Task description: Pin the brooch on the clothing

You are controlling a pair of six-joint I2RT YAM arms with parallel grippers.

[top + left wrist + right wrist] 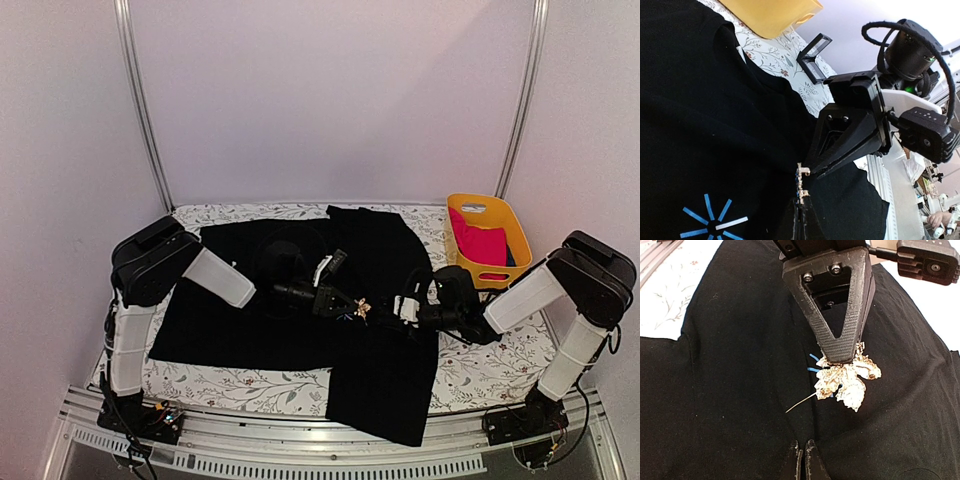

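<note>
**Brooch held at the chest of the clothing, pin exposed**

My left gripper is clamped on the brooch, holding it over the black clothing by the blue print. I judge this grip leaves the pin free to enter the cloth. My right gripper, fingers shut on a pinch of the cloth, sits just short of the pin's tip.

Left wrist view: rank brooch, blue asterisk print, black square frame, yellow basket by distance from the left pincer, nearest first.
1. The brooch, right at the left pincer tips.
2. The asterisk print, on the shirt, lower left.
3. The square frame, on the floral cover beyond the shirt's edge.
4. The yellow basket, top of view, past the frame.
</note>
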